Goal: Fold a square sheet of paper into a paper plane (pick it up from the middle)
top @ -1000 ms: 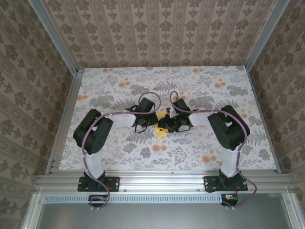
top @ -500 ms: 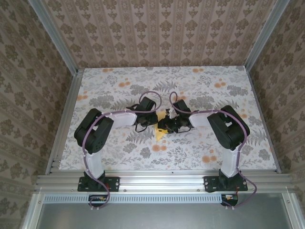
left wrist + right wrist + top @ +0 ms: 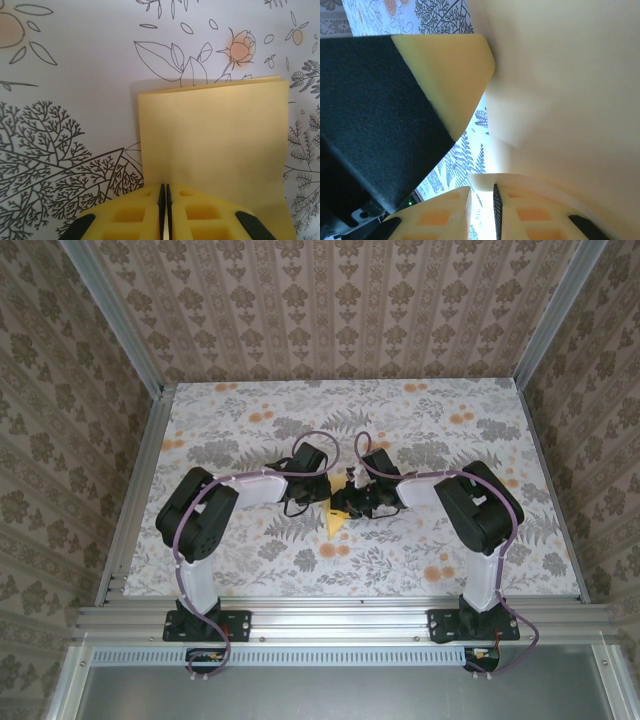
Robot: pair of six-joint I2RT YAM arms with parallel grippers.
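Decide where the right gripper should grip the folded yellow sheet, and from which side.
Probably the folded yellow sheet by its near edge, coming edge-on from opposite the left gripper, which is shut and presses on top of the sheet; being thin, it suits jaws straddling both layers.

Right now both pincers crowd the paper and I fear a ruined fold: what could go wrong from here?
The left pincer presses the folded yellow sheet down with shut fingers, so a tug could tear or skew it. The right pincer crowds close against the left one's finger; they might bump. The sheet's far edges look slightly misaligned, so later folds may drift.
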